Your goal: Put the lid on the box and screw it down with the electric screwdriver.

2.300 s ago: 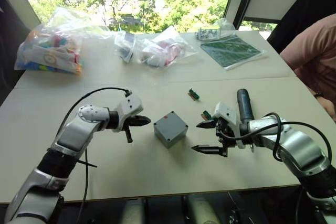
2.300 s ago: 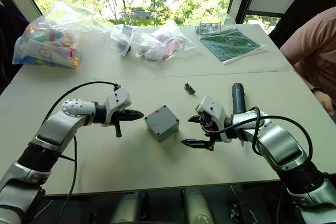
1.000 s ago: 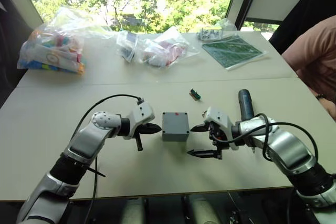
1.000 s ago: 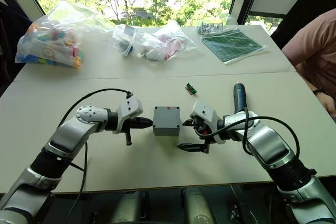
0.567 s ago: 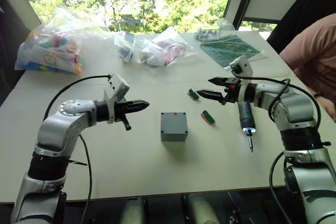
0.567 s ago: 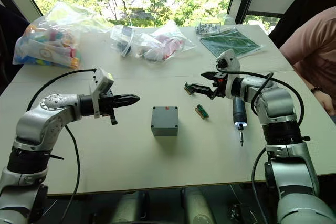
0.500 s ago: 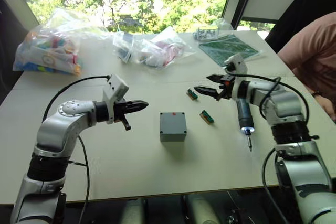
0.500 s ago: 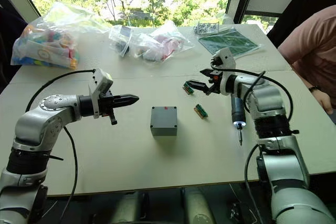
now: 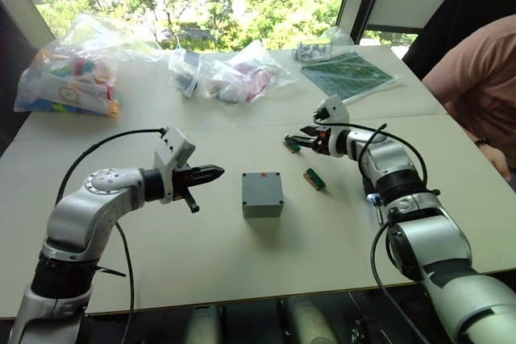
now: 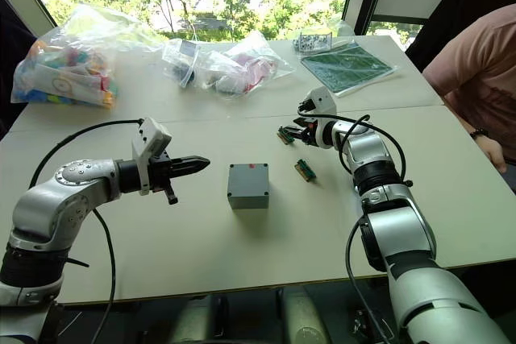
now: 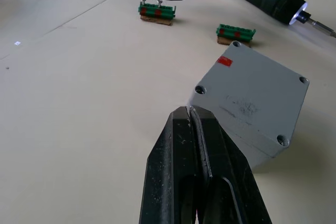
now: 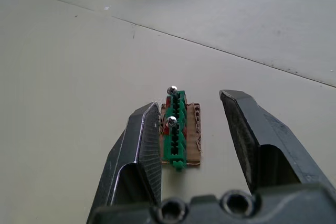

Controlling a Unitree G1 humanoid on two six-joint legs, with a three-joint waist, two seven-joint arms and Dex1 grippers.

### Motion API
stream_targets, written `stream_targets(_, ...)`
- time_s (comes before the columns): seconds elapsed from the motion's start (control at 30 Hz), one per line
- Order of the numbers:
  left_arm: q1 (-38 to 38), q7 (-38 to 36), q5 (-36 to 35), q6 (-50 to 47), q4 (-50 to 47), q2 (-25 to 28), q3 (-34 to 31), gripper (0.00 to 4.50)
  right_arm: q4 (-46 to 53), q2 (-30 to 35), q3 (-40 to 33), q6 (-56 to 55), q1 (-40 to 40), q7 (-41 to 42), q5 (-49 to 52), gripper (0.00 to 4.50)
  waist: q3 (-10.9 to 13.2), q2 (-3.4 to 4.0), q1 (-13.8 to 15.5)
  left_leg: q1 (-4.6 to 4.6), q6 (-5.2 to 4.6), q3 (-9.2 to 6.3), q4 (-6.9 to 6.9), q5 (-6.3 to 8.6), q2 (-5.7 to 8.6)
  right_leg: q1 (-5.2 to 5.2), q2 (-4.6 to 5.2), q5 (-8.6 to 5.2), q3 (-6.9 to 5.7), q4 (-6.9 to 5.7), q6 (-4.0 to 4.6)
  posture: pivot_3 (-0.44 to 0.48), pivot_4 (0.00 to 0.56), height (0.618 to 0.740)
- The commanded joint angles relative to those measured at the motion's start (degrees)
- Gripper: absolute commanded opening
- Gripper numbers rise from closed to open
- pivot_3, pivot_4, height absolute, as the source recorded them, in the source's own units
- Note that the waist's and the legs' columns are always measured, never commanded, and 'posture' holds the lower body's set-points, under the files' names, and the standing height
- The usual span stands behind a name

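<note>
At the table's (image 9: pixel 145 279) far left lay a clear bag (image 9: pixel 68 78) of colourful pieces, with more clear bags (image 9: pixel 230 74) of small parts beside it. The left gripper (image 9: pixel 211 172) hovered with fingers pressed together, pointing at the box (image 9: pixel 262 193), apart from it. The box stood mid-table, lid (image 11: pixel 255 97) on, red mark at its far edge. Two green components lay right of it: one (image 9: pixel 314 179) near, one (image 12: pixel 177 129) between the right gripper's (image 12: pixel 191 129) spread fingers. The screwdriver (image 11: pixel 273 1) lay behind that gripper. A green board (image 9: pixel 347 74) rested far right, near a person's sleeve (image 9: pixel 476 78).
</note>
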State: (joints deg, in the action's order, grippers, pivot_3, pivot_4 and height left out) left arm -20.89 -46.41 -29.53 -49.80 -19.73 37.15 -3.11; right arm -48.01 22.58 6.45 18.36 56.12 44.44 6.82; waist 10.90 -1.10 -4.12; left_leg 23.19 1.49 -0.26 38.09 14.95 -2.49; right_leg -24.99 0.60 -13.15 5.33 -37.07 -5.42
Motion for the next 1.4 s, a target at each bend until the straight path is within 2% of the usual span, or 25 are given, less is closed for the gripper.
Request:
stream_targets(0.03,-0.3,0.6,-1.2,0.2,-2.1,0.4,-0.7,0.00,1.0,-0.2,-0.5,-0.9,0.8,0.4,-0.9,2.14,0.0,0.00,0.0,0.01,0.00,0.00,0.00,0.00,0.00,0.00,0.00,0.00,0.00,0.01,0.00,0.000,0.150,0.740)
stream_targets(0.8,-0.6,0.5,-1.4,0.9,-1.4,0.9,0.8,0.00,0.4,-1.0,-1.2,-0.1,-0.2,0.1,-2.4,2.14,0.0,0.00,0.0,0.01,0.00,0.00,0.00,0.00,0.00,0.00,0.01,0.00,0.00,0.02,0.00,0.000,0.150,0.740)
stream_targets(0.87,-0.5,0.5,-1.4,0.9,-1.4,1.0,0.8,0.00,0.2,-1.1,-1.2,-0.3,-0.2,0.0,-2.5,1.63,0.0,0.00,0.0,0.01,0.00,0.00,0.00,0.00,0.00,0.00,0.01,0.00,0.00,0.02,0.00,0.000,0.150,0.740)
stream_targets(0.9,-0.5,0.6,-1.5,0.9,-1.5,1.0,0.8,0.00,0.1,-1.2,-1.2,-0.4,-0.1,-0.1,-2.5,1.56,0.0,0.00,0.0,0.01,0.00,0.00,0.00,0.00,0.00,0.00,0.01,0.00,0.00,0.02,0.00,0.000,0.150,0.740)
stream_targets(0.97,-0.4,0.5,-1.5,1.0,-1.5,1.1,0.9,0.00,-0.2,-1.3,-1.2,-0.4,-0.1,-0.3,-2.6,0.59,0.0,0.00,0.0,0.01,0.00,0.00,0.00,0.00,0.00,0.00,0.01,0.00,0.00,0.02,0.00,0.000,0.150,0.740)
stream_targets(1.03,-0.3,0.5,-1.4,1.1,-1.5,1.3,1.0,0.00,-0.5,-1.5,-1.3,-0.6,0.0,-0.7,-2.5,0.01,0.0,0.00,0.0,0.01,0.00,0.00,0.00,0.00,0.00,0.00,0.01,0.00,0.00,0.02,0.00,0.000,0.150,0.740)
stream_targets(1.27,0.2,0.5,-1.5,1.1,-1.8,1.6,1.0,0.00,-0.1,-1.5,-1.7,-0.3,-0.2,-0.7,-2.4,0.01,0.0,0.00,0.0,0.01,0.00,0.00,0.00,0.00,0.00,0.00,0.01,0.00,0.00,0.02,0.00,0.000,0.150,0.740)
stream_targets(1.4,0.3,0.2,-1.6,1.2,-1.8,1.8,0.9,0.00,3.4,-0.8,-2.7,0.8,-0.6,-0.7,-1.3,0.01,0.0,0.01,0.0,0.01,0.00,0.00,0.00,0.00,0.00,-0.01,0.01,0.00,0.00,0.02,0.00,0.000,0.150,0.740)
